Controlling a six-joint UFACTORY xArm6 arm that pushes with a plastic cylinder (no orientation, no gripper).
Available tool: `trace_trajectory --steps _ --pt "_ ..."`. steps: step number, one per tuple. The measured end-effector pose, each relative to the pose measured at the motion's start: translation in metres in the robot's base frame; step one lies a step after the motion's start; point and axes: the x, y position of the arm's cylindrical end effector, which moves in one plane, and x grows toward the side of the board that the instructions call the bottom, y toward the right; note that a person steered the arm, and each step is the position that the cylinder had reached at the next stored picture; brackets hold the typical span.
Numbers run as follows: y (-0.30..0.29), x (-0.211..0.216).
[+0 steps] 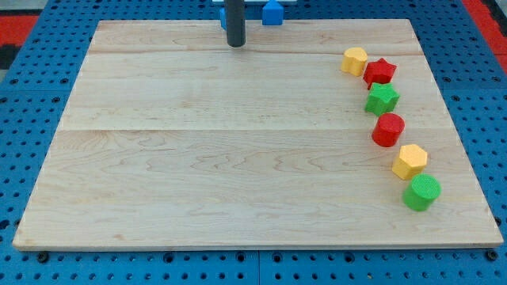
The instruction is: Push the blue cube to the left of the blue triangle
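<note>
Camera view shows you the board [198, 142], then my tip [236, 44] at top centre; no jaws to report. You see one blue block [272, 13] right of it, another [222, 11] mostly hidden behind the rod.

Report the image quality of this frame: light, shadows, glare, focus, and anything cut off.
Camera view: even, bright light on the wooden board, no glare; only faint shadows under the blocks, as at the green cylinder; focus sharp throughout. The top edge crops the rod above my tip and the blue block right of it, leaving its shape unclear.
</note>
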Motion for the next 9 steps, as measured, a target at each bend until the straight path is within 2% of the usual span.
trace_trajectory --steps 1,2,6,8,9 --pt "0.009 -0.016" --pt "-0.006 -0.022" --pt "-0.003 -0.032" --pt "-0.027 -0.034" --pt "0.042 -0.013"
